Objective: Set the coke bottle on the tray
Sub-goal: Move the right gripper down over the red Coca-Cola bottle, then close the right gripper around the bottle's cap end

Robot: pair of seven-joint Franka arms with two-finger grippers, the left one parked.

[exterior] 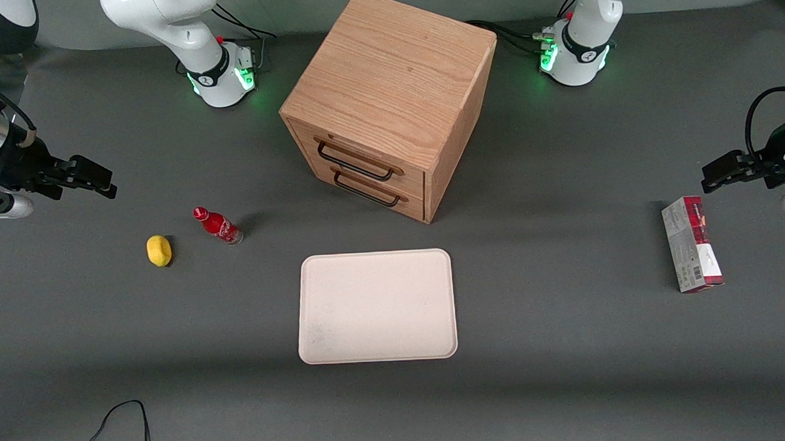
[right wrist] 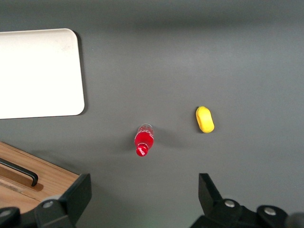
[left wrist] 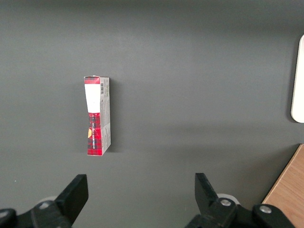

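Observation:
The coke bottle (exterior: 218, 226) is small, slim and red with a red cap, and stands on the grey table beside a yellow lemon. It also shows in the right wrist view (right wrist: 144, 140). The cream-white tray (exterior: 376, 306) lies flat near the table's middle, nearer the front camera than the wooden drawer cabinet; its corner shows in the right wrist view (right wrist: 42, 71). My right gripper (exterior: 94, 180) hangs high above the table at the working arm's end, away from the bottle. It is open and empty, its midpoint shown in the right wrist view (right wrist: 144, 199).
A yellow lemon (exterior: 159, 250) lies beside the bottle, toward the working arm's end. A wooden two-drawer cabinet (exterior: 388, 103) stands farther from the front camera than the tray. A red-and-grey box (exterior: 692, 252) lies toward the parked arm's end.

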